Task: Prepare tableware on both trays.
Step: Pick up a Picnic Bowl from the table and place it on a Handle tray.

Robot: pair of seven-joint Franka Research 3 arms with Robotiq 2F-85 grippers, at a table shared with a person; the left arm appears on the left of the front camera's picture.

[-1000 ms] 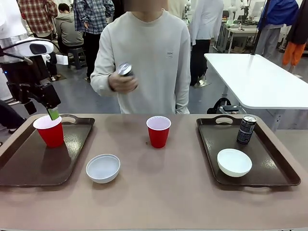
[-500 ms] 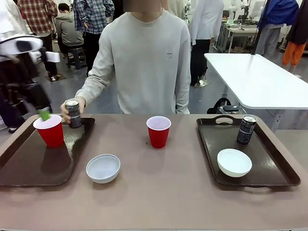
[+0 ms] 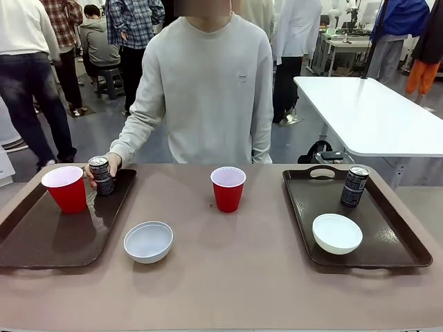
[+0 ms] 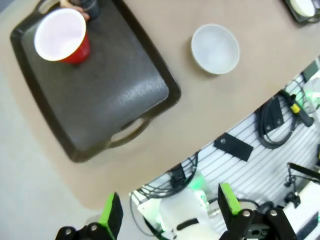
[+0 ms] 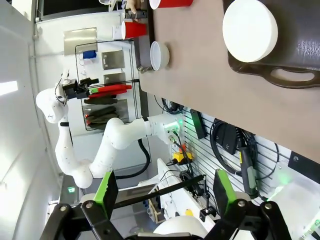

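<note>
— Both tools hang with jaws spread wide, nothing between them: left gripper point(image 4: 169, 207) and right gripper point(image 5: 164, 191) alike. What's still loose?
— Two pieces. One red cup point(image 3: 228, 188) stands mid-way across the table point(image 3: 228, 290). The white bowl point(image 3: 148, 241) sits at its 8 o'clock, just off the left tray point(image 3: 41, 238).
— How would they handle?
— The cup looks light and thin-walled, easy to tip or crush, so pinch one wall at the rim, gently. The bowl seems stiff but slick; take its rim too.
— Anything in the way?
— On the left tray a second cup point(image 3: 66, 188) stands at 12 o'clock, and a person's hand point(image 3: 113, 164) wraps a can point(image 3: 101, 176) at 1. The right tray point(image 3: 387, 214) carries a second can point(image 3: 354, 185) at 12 and a second bowl point(image 3: 337, 233) at 7. Raised rims need clearing.
</note>
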